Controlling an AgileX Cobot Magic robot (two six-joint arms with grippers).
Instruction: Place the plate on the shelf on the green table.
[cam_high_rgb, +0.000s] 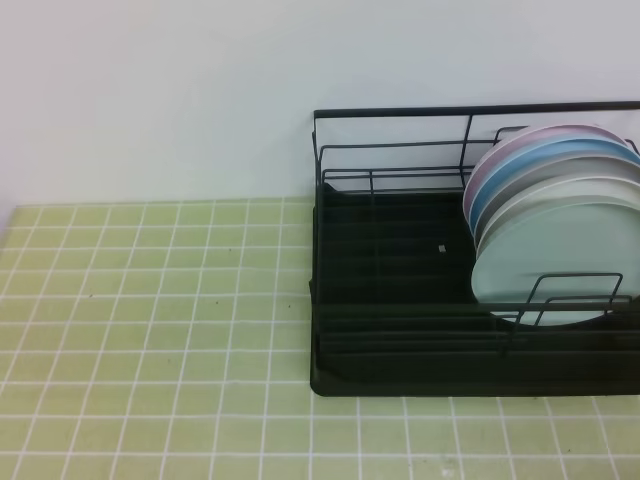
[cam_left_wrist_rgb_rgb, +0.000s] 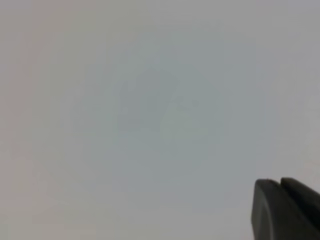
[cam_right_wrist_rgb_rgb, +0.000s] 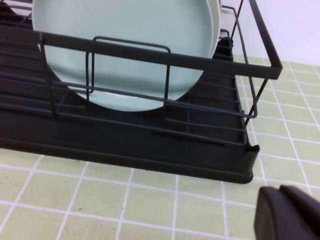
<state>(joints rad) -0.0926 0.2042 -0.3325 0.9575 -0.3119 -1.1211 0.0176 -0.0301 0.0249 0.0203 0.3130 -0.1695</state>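
The pale mint-green plate (cam_high_rgb: 555, 260) stands upright at the front of a row of plates in the right end of the black wire shelf (cam_high_rgb: 400, 330), which rests on the green table (cam_high_rgb: 150, 300). In the right wrist view the plate (cam_right_wrist_rgb_rgb: 130, 45) leans behind the shelf's (cam_right_wrist_rgb_rgb: 150, 145) front wires. My right gripper (cam_right_wrist_rgb_rgb: 280, 189) is shut and empty, low over the tiles (cam_right_wrist_rgb_rgb: 125, 200) in front of the shelf's corner. My left gripper (cam_left_wrist_rgb_rgb: 280, 182) is shut on nothing and faces a blank pale surface. Neither gripper shows in the high view.
Behind the mint plate stand a white plate (cam_high_rgb: 590, 190), a blue plate (cam_high_rgb: 540, 160) and a pink plate (cam_high_rgb: 520, 140). The left part of the shelf holds no plates. A white wall rises behind the table.
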